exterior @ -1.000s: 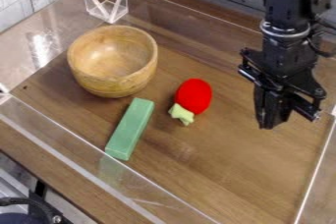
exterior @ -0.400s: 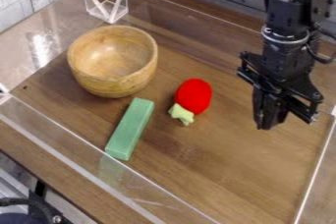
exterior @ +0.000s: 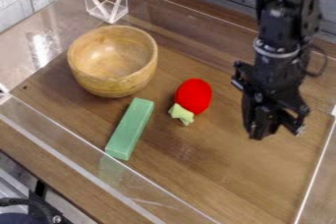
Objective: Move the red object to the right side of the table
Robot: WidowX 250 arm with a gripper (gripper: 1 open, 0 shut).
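At the middle of the frame, slightly right of centre, the red toy fruit lies on the brown wood-grain counter, its pale green leafy end pointing toward the lower left. Nothing touches it from above. Just to its left lies a flat green block, set on a slant from upper right to lower left; the block's upper end comes near the fruit's leafy end, and a narrow strip of bare wood shows between them. In the upper left quarter sits a round wooden bowl, open side up, well clear of the fruit.

On the right side of the frame the black robot arm reaches down, and its end effector points straight down at the wood, to the right of the fruit and apart from it. Its fingers are apart and pinch nothing. The tips are low, close over the counter; whether they touch the wood cannot be told.

Low clear acrylic walls edge the counter, and at the upper left a small clear folded piece stands by the far wall.
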